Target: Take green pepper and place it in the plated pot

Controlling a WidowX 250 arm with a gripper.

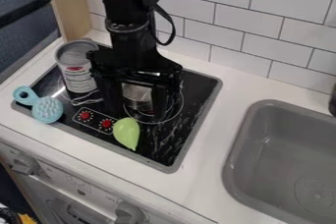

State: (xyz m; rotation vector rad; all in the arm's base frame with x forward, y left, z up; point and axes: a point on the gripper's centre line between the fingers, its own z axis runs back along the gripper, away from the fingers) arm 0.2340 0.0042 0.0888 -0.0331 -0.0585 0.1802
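Black pincer (137,112) is suspended over the stovetop (187,120), its fingers spread wide, nothing gripped; behind them the silver pot (138,96) is seen, and the green pepper (126,133) is placed beside the red knobs (106,124).

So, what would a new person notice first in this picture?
Probably the black robot arm, coming from the top edge, its gripper over the stove. Next, the bright green pepper near the stove's front edge, and the light blue brush toward the picture's left side.
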